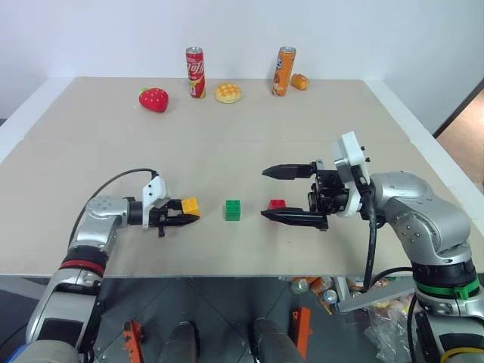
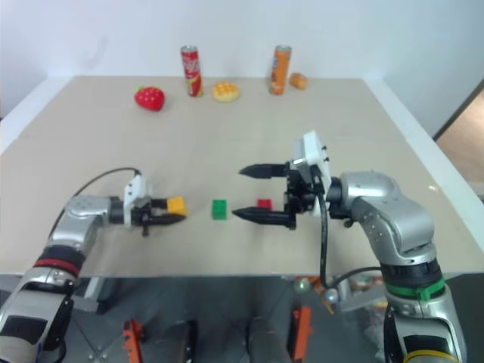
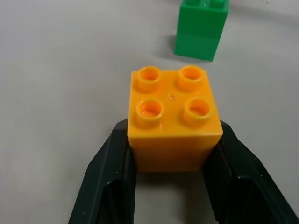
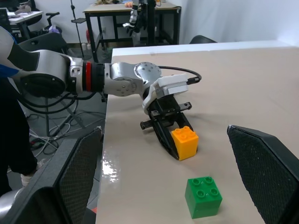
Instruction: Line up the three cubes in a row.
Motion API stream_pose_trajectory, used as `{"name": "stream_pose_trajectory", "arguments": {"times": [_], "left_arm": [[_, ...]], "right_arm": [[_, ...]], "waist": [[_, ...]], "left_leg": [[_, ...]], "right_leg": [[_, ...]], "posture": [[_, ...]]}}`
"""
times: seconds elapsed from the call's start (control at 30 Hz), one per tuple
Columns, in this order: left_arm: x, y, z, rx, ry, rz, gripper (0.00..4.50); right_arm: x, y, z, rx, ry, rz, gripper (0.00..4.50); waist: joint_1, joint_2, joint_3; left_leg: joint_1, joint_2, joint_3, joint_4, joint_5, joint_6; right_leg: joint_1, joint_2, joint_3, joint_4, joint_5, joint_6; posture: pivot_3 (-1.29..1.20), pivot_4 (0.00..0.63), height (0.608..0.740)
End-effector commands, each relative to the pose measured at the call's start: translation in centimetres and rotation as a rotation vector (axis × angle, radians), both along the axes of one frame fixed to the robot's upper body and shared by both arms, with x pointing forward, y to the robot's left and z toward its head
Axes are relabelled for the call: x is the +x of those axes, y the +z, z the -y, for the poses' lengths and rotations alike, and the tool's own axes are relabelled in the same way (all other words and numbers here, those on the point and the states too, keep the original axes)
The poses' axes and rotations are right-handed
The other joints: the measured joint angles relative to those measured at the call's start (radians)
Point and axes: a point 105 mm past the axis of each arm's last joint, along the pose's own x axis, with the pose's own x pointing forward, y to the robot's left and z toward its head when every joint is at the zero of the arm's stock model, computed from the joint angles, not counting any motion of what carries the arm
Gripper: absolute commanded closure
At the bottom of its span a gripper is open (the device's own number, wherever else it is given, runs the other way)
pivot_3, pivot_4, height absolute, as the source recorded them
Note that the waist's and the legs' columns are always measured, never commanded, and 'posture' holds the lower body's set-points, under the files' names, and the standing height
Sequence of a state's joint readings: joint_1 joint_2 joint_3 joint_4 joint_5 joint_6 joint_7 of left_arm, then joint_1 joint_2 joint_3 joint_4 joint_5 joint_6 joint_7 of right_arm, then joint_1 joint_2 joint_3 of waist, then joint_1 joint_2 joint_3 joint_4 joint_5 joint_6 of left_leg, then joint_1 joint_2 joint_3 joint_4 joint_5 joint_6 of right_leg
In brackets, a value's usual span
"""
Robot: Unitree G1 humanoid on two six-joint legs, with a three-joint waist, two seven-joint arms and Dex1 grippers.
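Observation:
My left gripper (image 1: 187, 212) is shut on the yellow-orange cube (image 1: 190, 205), studs up, low at the table surface; its black fingers (image 3: 110, 177) clamp the cube's two sides. The green cube (image 1: 233, 210) stands on the table a short way to its right. Further right sits the red cube (image 1: 277, 204), roughly in line with the other two. My right gripper (image 1: 265, 194) hovers beside the red cube, pointing left, open wide and empty, with its lower finger just in front of that cube. The right wrist view shows the yellow-orange cube (image 4: 185, 142) and the green cube (image 4: 203, 196).
Along the far side of the table (image 1: 98, 249) stand a strawberry toy (image 1: 153, 99), a red can (image 1: 196, 72), a yellow bun toy (image 1: 228, 92), an orange can (image 1: 283, 71) and a small orange toy (image 1: 300, 82). The cubes lie near the front edge.

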State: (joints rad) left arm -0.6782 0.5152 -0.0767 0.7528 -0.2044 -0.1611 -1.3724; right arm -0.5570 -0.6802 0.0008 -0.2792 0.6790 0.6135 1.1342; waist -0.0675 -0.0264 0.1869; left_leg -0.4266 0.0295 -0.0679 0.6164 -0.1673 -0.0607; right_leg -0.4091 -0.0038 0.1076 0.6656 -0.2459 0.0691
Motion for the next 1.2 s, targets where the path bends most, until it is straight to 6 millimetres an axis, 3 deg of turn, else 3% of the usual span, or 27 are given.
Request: {"name": "stream_pose_trajectory", "arguments": {"times": [0.03, 0.23, 0.77, 1.2], "left_arm": [[0.2, 0.6, 0.7, 0.018, -0.079, 0.011, 3.17], [0.3, 2.4, 1.0, -0.032, -0.167, -0.026, 3.17], [0.1, 1.2, -0.4, 0.063, -0.185, -0.007, 3.17], [0.5, 1.5, -1.2, 0.097, -0.169, 0.020, 3.17]], "right_arm": [[-0.2, 0.4, 0.2, 0.000, -0.016, 0.034, 0.00], [-0.2, 0.1, 0.4, -0.008, -0.039, 0.031, 0.00], [-0.5, -0.2, 0.8, -0.021, -0.067, 0.031, 0.00], [-0.6, 0.0, 1.0, -0.030, -0.082, 0.026, 0.00]], "waist": [[0.000, 0.000, 0.000], [-0.004, 0.000, 0.000], [-0.007, 0.000, 0.000], [-0.007, 0.000, 0.000]], "left_leg": [[0.000, 0.000, 0.000, 0.000, 0.000, 0.000], [-0.001, 0.000, -0.001, 0.000, 0.000, 0.000], [-0.001, 0.000, -0.001, 0.000, -0.001, 0.001], [-0.001, 0.000, -0.001, 0.000, -0.001, 0.001]], "right_leg": [[0.000, 0.000, 0.000, 0.000, 0.001, 0.002], [-0.001, 0.001, 0.000, 0.000, 0.001, 0.002], [-0.001, 0.001, 0.000, 0.000, 0.001, 0.003], [-0.002, 0.001, 0.000, 0.000, 0.001, 0.003]], "posture": [[0.00, 0.150, 0.740], [0.00, 0.150, 0.740], [0.00, 0.150, 0.740], [0.00, 0.150, 0.740]]}}
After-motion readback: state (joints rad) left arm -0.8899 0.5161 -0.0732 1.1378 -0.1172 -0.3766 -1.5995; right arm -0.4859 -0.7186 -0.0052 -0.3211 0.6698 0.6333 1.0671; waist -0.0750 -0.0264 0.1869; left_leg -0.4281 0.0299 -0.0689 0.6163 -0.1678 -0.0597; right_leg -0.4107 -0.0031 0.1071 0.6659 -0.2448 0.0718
